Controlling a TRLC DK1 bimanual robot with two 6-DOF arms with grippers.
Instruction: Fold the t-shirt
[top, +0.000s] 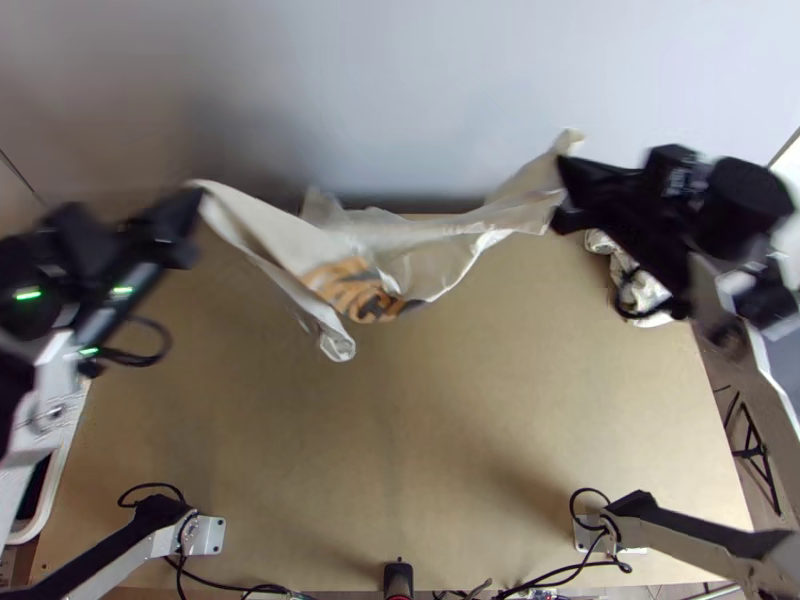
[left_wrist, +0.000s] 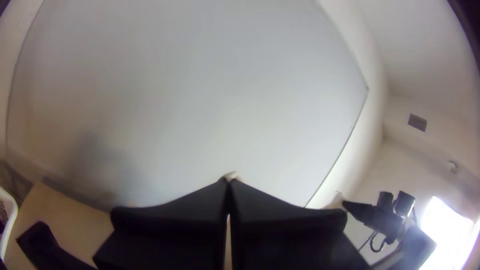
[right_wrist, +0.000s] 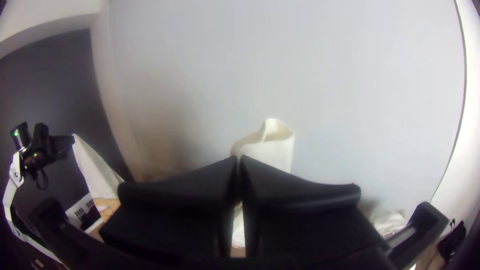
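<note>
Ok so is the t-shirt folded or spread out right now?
Neither: the t-shirt hangs loosely gathered, sagging between the left gripper and the right gripper, above the table.

White t-shirt (top: 425, 246), orange-black print, hanging bunched

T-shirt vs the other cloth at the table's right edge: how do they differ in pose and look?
Pose: the t-shirt hangs stretched between the left gripper and the right gripper; the other cloth lies bunched.
Look: the t-shirt shows an orange and dark print; the visible part of the other cloth shows no orange.
Shared: both are pale, whitish fabric.
</note>
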